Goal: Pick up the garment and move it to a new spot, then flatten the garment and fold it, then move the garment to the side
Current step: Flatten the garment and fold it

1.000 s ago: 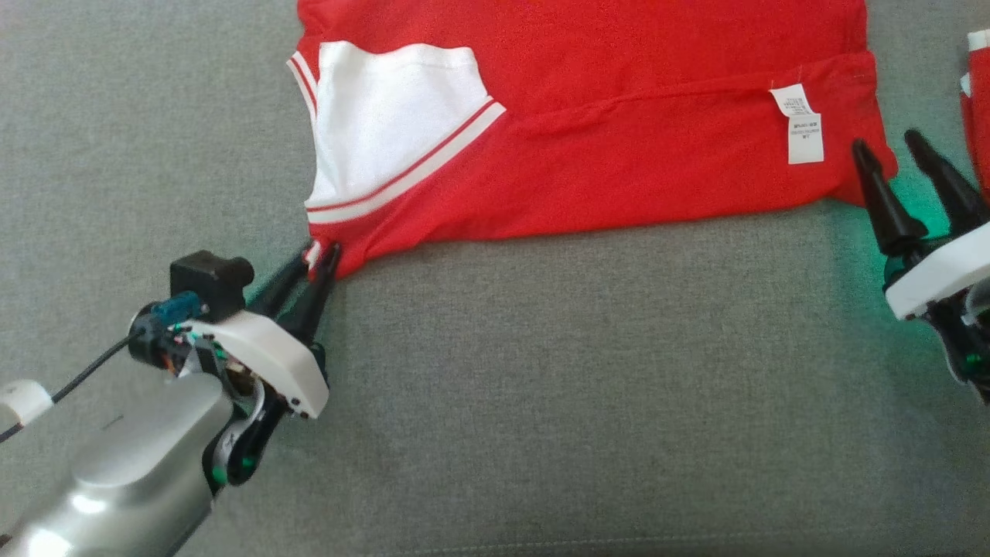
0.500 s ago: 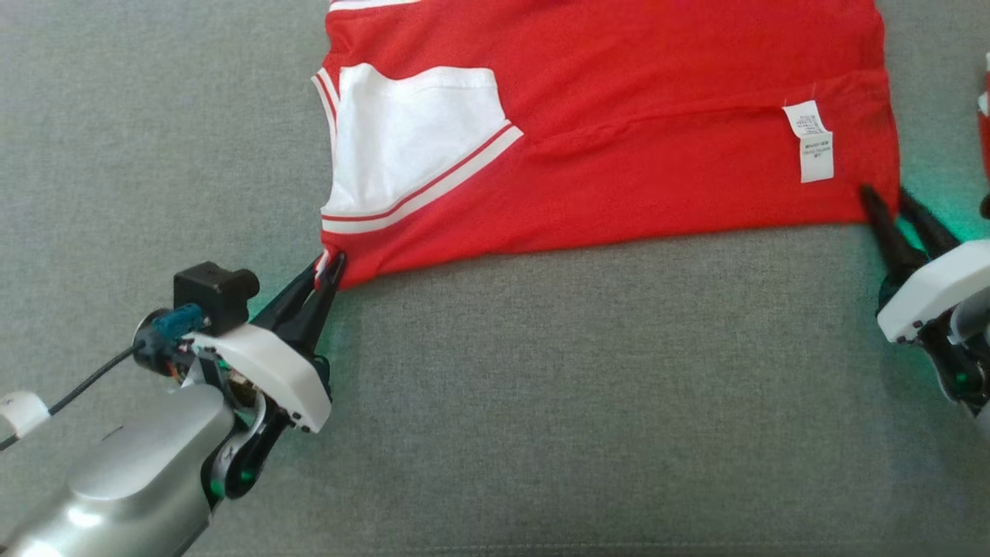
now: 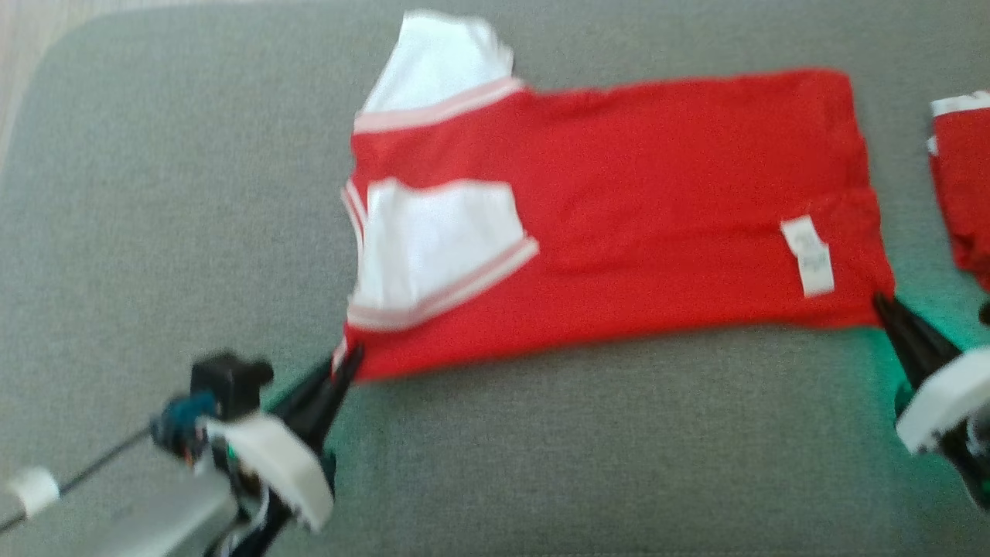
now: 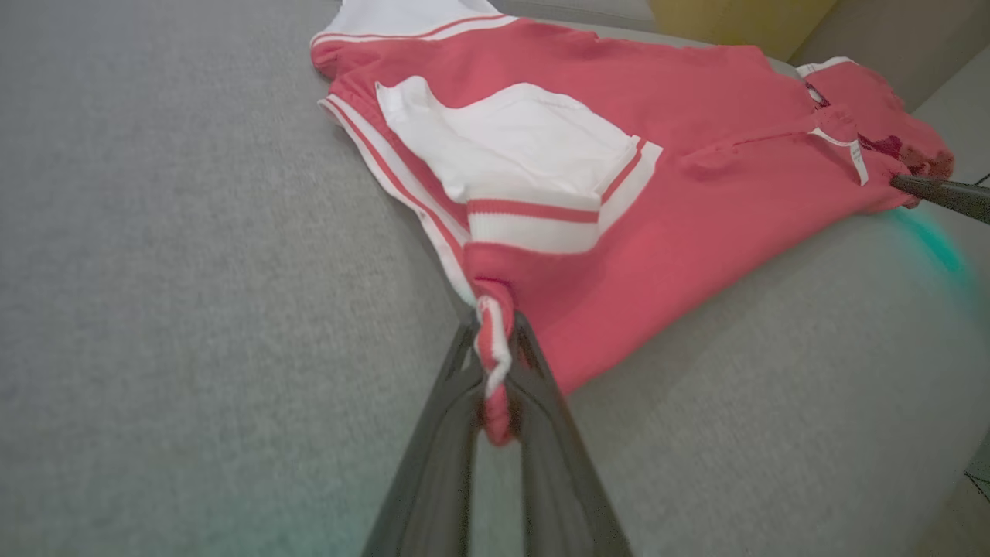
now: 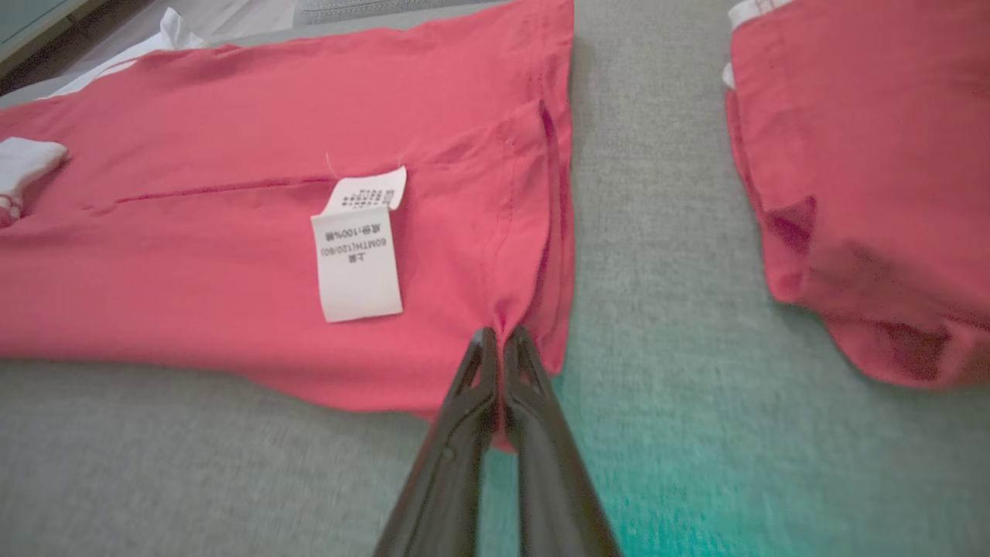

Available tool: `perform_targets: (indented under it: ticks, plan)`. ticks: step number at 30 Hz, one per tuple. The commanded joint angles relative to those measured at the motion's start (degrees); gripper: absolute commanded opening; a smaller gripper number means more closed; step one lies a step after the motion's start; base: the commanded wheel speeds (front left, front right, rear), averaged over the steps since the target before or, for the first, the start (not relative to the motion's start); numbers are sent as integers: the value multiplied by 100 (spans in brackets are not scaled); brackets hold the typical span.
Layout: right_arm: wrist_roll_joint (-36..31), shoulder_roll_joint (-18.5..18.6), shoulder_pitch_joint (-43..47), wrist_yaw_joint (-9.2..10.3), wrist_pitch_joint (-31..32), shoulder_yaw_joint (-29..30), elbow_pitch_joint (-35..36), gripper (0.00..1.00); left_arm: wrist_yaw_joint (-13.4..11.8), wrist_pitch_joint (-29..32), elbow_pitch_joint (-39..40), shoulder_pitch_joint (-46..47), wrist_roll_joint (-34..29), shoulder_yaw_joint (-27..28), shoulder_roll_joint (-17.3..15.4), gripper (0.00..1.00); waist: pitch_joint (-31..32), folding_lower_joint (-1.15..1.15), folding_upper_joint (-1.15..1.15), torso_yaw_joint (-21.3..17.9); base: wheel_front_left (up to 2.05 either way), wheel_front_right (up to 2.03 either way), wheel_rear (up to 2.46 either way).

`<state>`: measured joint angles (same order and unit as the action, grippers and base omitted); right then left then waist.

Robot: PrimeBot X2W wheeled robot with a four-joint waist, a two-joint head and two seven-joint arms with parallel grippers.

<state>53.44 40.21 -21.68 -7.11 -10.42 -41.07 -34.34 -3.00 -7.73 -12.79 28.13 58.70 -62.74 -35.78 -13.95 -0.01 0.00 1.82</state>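
Garment (image 3: 634,201): a red shirt with white sleeves and striped trim, laid out on the grey cushion (image 3: 541,449) and spanned between the two grippers.

Left gripper (image 4: 495,333): clamped on the garment. A bunched corner of red cloth and white trim is pinched between the fingers, and a small wad pokes out behind the tips.

Right gripper (image 5: 499,334): fingers pressed together on the hem corner, with a thin pleat of cloth drawn into the tips.

Position from the left gripper: the white sleeve (image 4: 526,147) lies just ahead of the fingertips, and the red body runs off ahead and to the right.

Position from the right gripper: the care label (image 5: 360,247) lies just ahead and to the left. A second red piece (image 5: 866,155) lies to the right, apart from the held garment.

Handling: the cloth is judged light, soft and limp — no stiffness is to be expected. It is expected to sag between the two holds, and drag on the fabric cushion is likely. It is not fragile.

Hold points: the stitched hem and the ribbed trim are thicker and are judged the firmest places. All layers are to be pinched together, otherwise only the top layer may be lifted.

Risk: if the grippers are moved unevenly, the flat lay may be skewed or wrinkled.
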Motion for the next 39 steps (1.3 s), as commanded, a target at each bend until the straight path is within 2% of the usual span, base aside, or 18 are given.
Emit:
perform_targets:
  ticks: [1,6,11,12,13,14,15,20,23,25,30,31,32,33,39]
  plan:
    - [29,306,230,-37,-102,40,125,0,-24,-85,171,-25,40,177,-302,0,135,1,0,-63,0,0,0]
    - [-47,478,921,-37,-144,313,447,0,-201,-164,617,-532,93,65,-547,0,251,1,0,-103,0,0,0]
    - [-184,455,1529,-37,-53,806,712,0,-403,-173,1030,-839,118,3,-761,0,245,1,0,-101,0,0,0]
    - [-218,406,1615,-37,-35,929,769,100,-434,-186,1076,-858,138,23,-778,0,228,1,0,-95,0,0,0]
    - [-218,406,1615,-37,-35,929,769,100,-434,-186,1076,-858,138,23,-778,0,228,1,0,-95,0,0,0]
    - [-281,361,1682,-37,-27,1041,844,100,-465,-196,1110,-860,145,44,-793,37,207,1,0,-93,0,0,0]
    - [-386,329,1731,-37,-36,1149,925,100,-507,-203,1139,-848,140,67,-810,100,184,1,0,-97,0,0,0]
    - [-819,240,1943,-37,-11,1854,1407,100,-646,-192,1531,-608,17,258,-1127,100,36,1,0,-93,0,0,0]
    - [-1127,195,2029,-37,-30,2370,1728,100,-692,-64,1754,-44,-246,475,-1352,100,-137,1,0,-72,0,0,0]
    - [-1436,114,2010,-37,-10,2700,1857,100,-637,163,1765,495,-432,575,-1334,100,-307,1,0,-75,0,0,0]
    - [-2059,-303,1731,-37,196,3069,2245,100,-34,994,1127,1989,-472,711,-877,100,-789,1,0,-212,0,0,0]
    - [-2163,-346,1647,-37,227,3049,2326,100,114,1231,947,2277,-432,706,-784,100,-899,1,0,-261,0,0,0]
    - [-2316,-447,1454,-37,257,3015,2440,100,381,1715,539,2829,-375,681,-630,100,-1074,1,0,-364,0,0,0]
    - [-2370,-497,1353,-37,260,2976,2492,100,499,1940,328,3089,-355,670,-568,100,-1156,1,0,-418,0,0,0]
    - [-2516,-751,755,-37,134,2565,2630,100,862,2866,-870,4205,-226,637,-322,100,-1552,1,0,-864,0,0,0]
